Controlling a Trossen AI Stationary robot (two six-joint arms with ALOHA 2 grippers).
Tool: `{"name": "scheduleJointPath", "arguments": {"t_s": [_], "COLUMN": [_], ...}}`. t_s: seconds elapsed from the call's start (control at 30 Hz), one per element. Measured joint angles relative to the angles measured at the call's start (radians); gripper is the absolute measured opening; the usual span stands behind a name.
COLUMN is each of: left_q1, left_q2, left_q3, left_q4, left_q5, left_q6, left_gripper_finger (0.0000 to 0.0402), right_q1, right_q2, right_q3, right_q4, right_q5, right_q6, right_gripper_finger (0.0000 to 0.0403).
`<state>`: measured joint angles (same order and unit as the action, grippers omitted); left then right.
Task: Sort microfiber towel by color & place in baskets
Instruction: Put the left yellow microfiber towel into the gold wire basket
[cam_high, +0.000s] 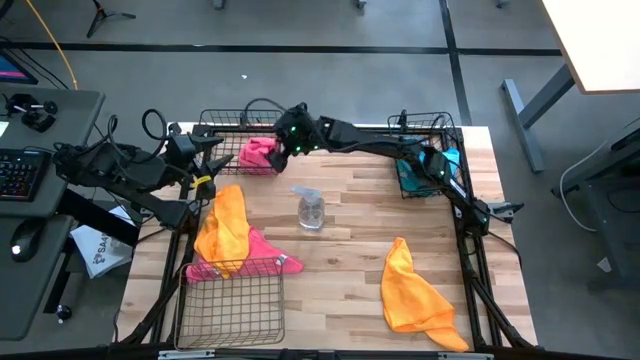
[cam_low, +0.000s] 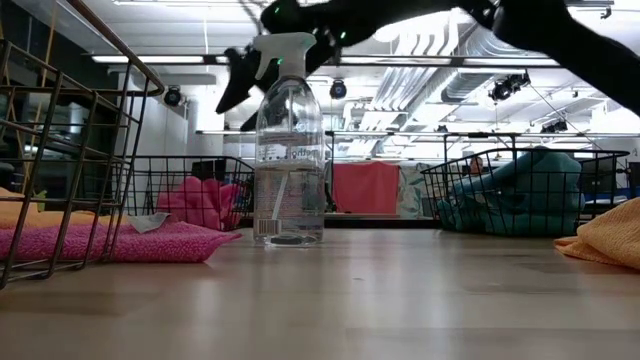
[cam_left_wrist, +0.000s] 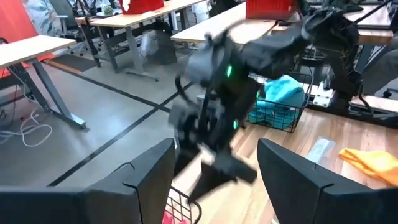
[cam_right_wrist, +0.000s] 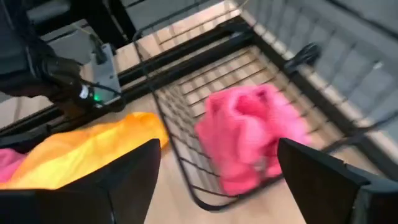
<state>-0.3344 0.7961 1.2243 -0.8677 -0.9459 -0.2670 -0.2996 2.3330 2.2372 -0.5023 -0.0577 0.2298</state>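
Currently right gripper (cam_high: 290, 135), fingers spread wide and empty, hovers over far-left basket (cam_high: 215, 160) holding 1 crumpled, fuzzy pink towel (cam_high: 258, 152); left gripper (cam_high: 205, 150) open beside it.

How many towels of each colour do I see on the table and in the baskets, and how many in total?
Pink towels: 2, one in a far basket, one by the near basket
Orange towels: 2
Teal-blue towels: 1, in the other far basket
Total: 5
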Motion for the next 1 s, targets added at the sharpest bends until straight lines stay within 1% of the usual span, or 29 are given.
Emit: {"name": "scheduleJointPath", "arguments": {"t_s": [0.1, 0.17, 0.23, 0.33, 0.43, 0.53, 0.6, 0.63, 0.73, 0.83, 0.93, 1.0], "left_q1": [0.0, 0.0, 0.0, -0.001, -0.001, -0.004, -0.008, -0.007, 0.007, 0.016, 0.013, 0.013], "left_q2": [0.008, 0.02, 0.04, 0.089, 0.152, 0.225, 0.276, 0.305, 0.394, 0.471, 0.521, 0.53], "left_q3": [0.0, 0.0, 0.0, 0.0, 0.0, 0.0, 0.0, 0.0, -0.001, -0.001, -0.001, -0.017], "left_q4": [0.0, 0.0, 0.0, 0.0, -0.008, -0.051, -0.144, -0.206, -0.415, -0.555, -0.587, -0.559], "left_q5": [0.004, 0.04, 0.112, 0.252, 0.337, 0.39, 0.389, 0.38, 0.381, 0.385, 0.394, 0.422], "left_q6": [-0.034, -0.063, -0.081, -0.093, -0.133, -0.188, -0.271, -0.339, -0.548, -0.714, -0.819, -0.865], "left_gripper_finger": [0.0215, 0.0215, 0.0215, 0.0215, 0.0215, 0.0215, 0.0215, 0.0215, 0.0215, 0.0215, 0.0215, 0.0215], "right_q1": [-0.02, -0.034, -0.047, -0.054, -0.031, 0.015, 0.051, 0.066, 0.106, 0.144, 0.186, 0.222], "right_q2": [-0.065, -0.119, -0.176, -0.268, -0.35, -0.418, -0.459, -0.484, -0.589, -0.743, -0.916, -1.033], "right_q3": [0.0, 0.0, 0.0, 0.0, 0.0, 0.0, -0.017, -0.039, -0.182, -0.428, -0.722, -0.911], "right_q4": [-0.075, -0.139, -0.225, -0.386, -0.547, -0.702, -0.785, -0.813, -0.814, -0.748, -0.636, -0.563], "right_q5": [0.037, 0.056, 0.06, 0.057, 0.071, 0.151, 0.231, 0.264, 0.318, 0.367, 0.388, 0.378], "right_q6": [-0.056, -0.096, -0.13, -0.161, -0.201, -0.231, -0.236, -0.231, -0.175, -0.081, 0.067, 0.201], "right_gripper_finger": [0.0322, 0.0323, 0.0323, 0.0323, 0.0323, 0.0323, 0.0323, 0.0323, 0.0323, 0.0323, 0.0323, 0.0323]}}
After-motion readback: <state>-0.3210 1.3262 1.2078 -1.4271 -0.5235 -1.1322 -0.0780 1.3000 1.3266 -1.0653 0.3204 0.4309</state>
